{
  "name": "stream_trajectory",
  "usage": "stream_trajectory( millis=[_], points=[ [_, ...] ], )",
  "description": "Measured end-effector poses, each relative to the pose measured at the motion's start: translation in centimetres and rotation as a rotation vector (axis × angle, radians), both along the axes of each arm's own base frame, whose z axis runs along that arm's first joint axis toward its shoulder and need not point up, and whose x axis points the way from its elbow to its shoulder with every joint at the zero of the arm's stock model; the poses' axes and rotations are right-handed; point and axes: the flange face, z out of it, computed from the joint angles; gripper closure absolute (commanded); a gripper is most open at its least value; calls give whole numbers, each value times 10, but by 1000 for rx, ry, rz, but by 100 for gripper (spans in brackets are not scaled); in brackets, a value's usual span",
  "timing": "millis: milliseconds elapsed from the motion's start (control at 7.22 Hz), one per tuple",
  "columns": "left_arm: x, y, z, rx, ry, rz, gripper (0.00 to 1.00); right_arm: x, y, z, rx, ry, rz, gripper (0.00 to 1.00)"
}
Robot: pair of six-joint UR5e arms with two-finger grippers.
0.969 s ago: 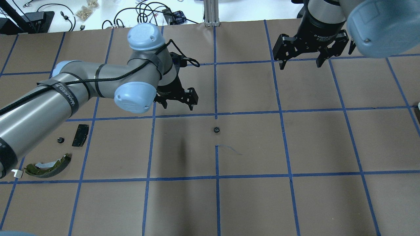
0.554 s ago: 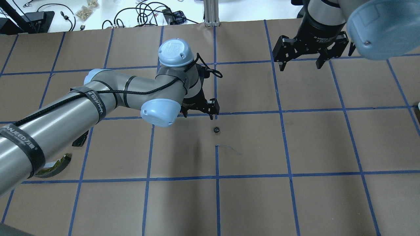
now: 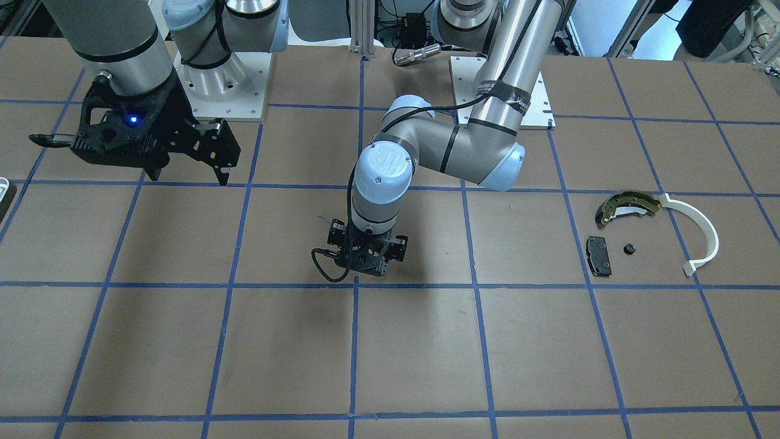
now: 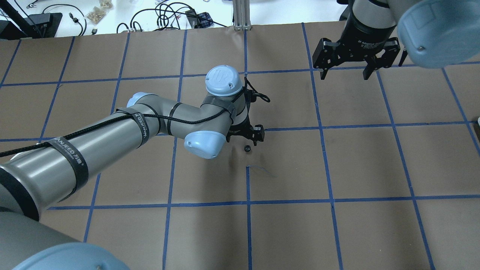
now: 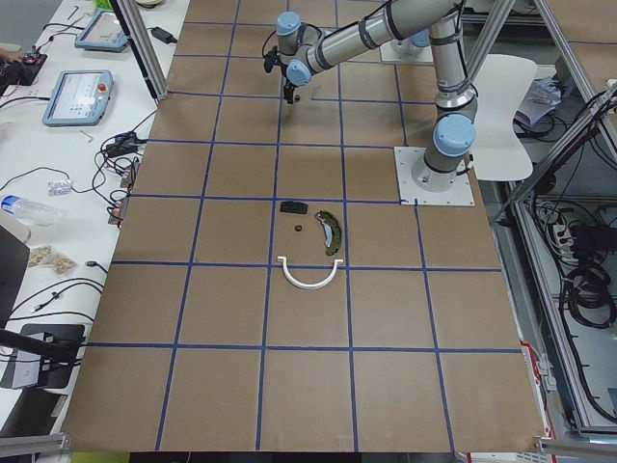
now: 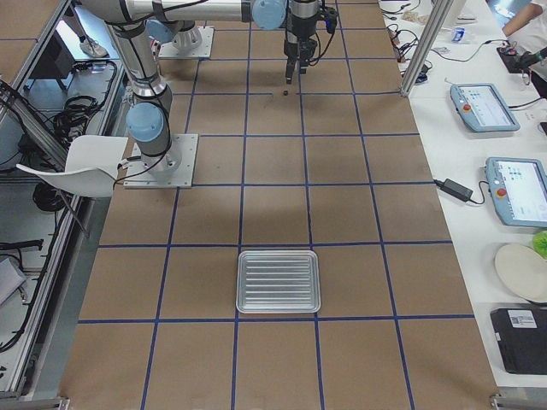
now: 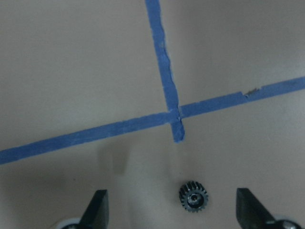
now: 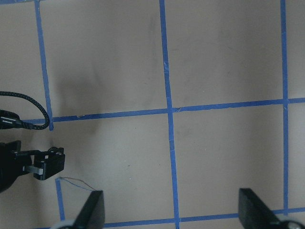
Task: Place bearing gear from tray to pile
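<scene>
The left claw (image 7: 169,202), spread wide above the bearing gear (image 7: 194,196), should centre over it before descending to close.

The count stands at two bearing gears, namely central gear (image 4: 247,148) and pile gear (image 3: 628,249); one brake shoe (image 3: 627,204); one white curved strip (image 3: 707,235); one black pad (image 3: 598,255); one tray (image 6: 242,282).

Both arms: silver-grey tubes, pale-blue joint caps. Left arm (image 4: 112,138): black braided cable (image 4: 187,122) held by black straps w/ white lettering; "UR" logo on wrist cap; cable loops out at 8 o'clock of wrist, front view. Right claw (image 4: 343,74): black, blue LED (image 3: 131,120) lit.
</scene>
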Motion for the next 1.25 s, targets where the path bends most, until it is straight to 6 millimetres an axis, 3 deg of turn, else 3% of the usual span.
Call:
stream_trajectory(
  millis=[138, 554, 692, 831, 969, 1246],
  points=[
    [-3, 2, -4, 2, -2, -6, 21, 0, 0, 0, 0, -2, -2, 0],
    [-6, 2, -13, 13, -9, -10, 34, 1, 0, 0, 0, -5, -1, 0],
    [-6, 2, -15, 15, -13, -11, 58, 1, 0, -1, 1, -6, -1, 0],
    [-6, 2, -16, 15, -15, -12, 89, 1, 0, -1, 2, -6, -1, 0],
    [-6, 1, -15, 13, -15, -14, 100, 1, 0, -1, 3, -7, -1, 0],
    [-6, 0, -13, 8, -14, -20, 100, 1, 0, -1, 2, -7, -1, 0]
  ],
)
